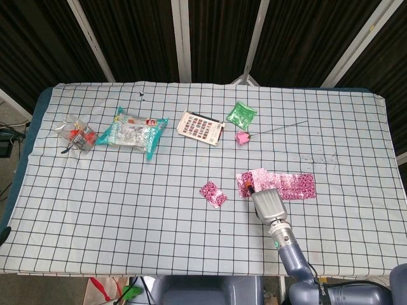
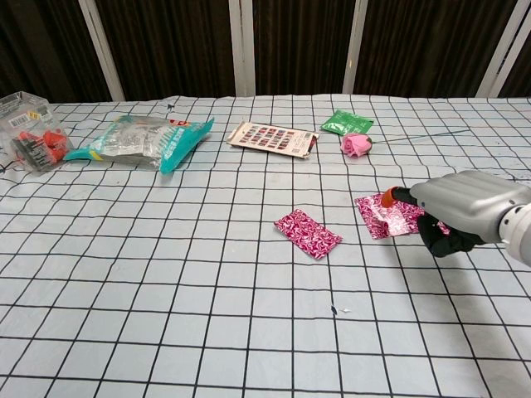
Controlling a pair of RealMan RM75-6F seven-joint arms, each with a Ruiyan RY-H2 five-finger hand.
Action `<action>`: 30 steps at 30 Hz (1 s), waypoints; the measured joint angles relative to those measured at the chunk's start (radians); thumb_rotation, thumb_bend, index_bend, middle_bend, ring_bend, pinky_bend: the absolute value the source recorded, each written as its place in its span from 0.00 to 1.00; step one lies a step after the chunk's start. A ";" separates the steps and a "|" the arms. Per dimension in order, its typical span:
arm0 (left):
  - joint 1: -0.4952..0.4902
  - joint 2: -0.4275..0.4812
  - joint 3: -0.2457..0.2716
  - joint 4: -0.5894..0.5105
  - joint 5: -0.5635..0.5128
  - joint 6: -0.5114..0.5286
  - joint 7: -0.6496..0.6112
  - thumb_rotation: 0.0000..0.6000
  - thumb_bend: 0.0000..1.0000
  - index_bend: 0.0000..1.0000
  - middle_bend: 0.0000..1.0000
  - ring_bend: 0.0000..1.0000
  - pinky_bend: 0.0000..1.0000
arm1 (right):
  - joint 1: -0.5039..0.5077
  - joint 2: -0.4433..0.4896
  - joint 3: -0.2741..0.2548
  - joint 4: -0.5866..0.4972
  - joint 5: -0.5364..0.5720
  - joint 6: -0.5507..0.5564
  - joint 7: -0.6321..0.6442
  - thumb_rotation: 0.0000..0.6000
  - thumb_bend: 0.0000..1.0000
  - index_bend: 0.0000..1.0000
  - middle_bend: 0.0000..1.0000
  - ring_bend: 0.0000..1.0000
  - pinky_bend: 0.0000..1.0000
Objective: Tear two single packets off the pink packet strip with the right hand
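Your right hand [image 1: 267, 202] sits over the near left end of the pink packet strip [image 1: 289, 185], and its orange fingertip [image 2: 388, 197] is right at that end. From these views you cannot tell if the fingers are holding the strip or only resting on it. The strip lies flat on the checked cloth [image 1: 127, 203], reaching out to the right of your hand. One single packet [image 1: 213, 194] already lies loose on the cloth, off to the left of your hand, so it looks like several more are left to tear. The strip looks thin, light and floppy, and a bit shiny, so it may slide or lift up whole when you pull. Take hold of just the end packet, close to the line where it joins the next one.
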 measured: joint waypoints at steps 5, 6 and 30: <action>-0.001 -0.002 -0.001 -0.001 -0.005 -0.003 0.006 1.00 0.38 0.18 0.04 0.00 0.12 | 0.002 -0.018 -0.004 0.032 0.005 -0.016 0.013 1.00 0.89 0.15 0.83 0.85 0.67; -0.002 -0.002 -0.002 -0.001 -0.006 -0.003 0.007 1.00 0.38 0.18 0.04 0.00 0.12 | 0.003 -0.023 -0.004 0.041 0.007 -0.020 0.016 1.00 0.89 0.15 0.83 0.85 0.67; -0.003 -0.004 -0.001 -0.009 -0.015 -0.011 0.021 1.00 0.38 0.18 0.04 0.00 0.12 | -0.044 -0.009 -0.101 -0.008 -0.075 0.014 0.031 1.00 0.89 0.15 0.83 0.85 0.67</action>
